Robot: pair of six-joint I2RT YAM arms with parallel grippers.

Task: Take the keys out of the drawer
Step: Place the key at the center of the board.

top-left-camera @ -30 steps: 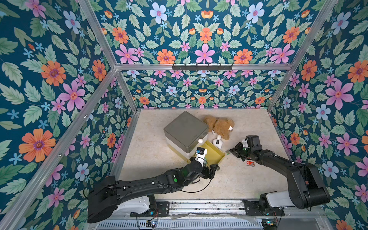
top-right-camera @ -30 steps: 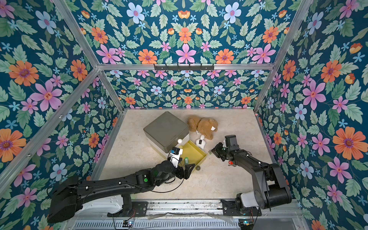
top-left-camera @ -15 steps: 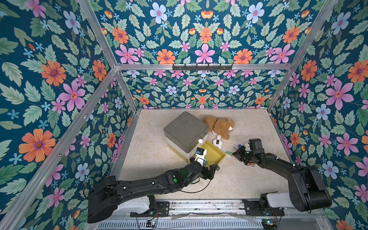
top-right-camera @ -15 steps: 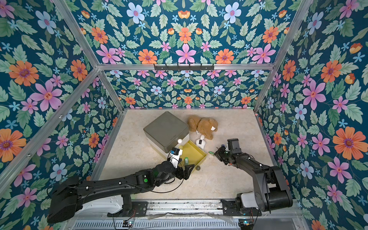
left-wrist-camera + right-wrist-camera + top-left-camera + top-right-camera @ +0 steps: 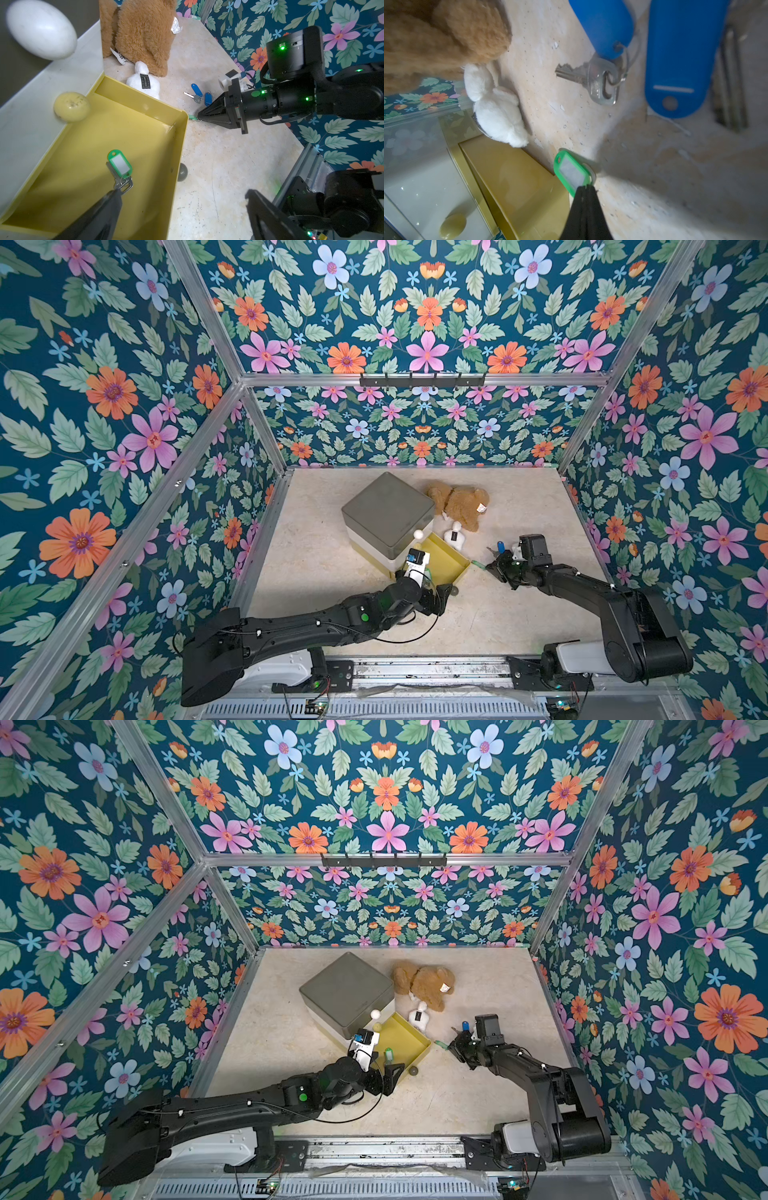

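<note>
Right jaws clamp green-tagged key (image 5: 571,172); left jaws spread wide.

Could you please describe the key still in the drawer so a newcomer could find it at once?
Start at the grey-topped drawer unit in the middle of the table; its yellow drawer stands pulled out. On its floor lies a silver key with a green tag. The other green tag is outside, pinched in the right gripper, and the blue tags lie on the table.
</note>
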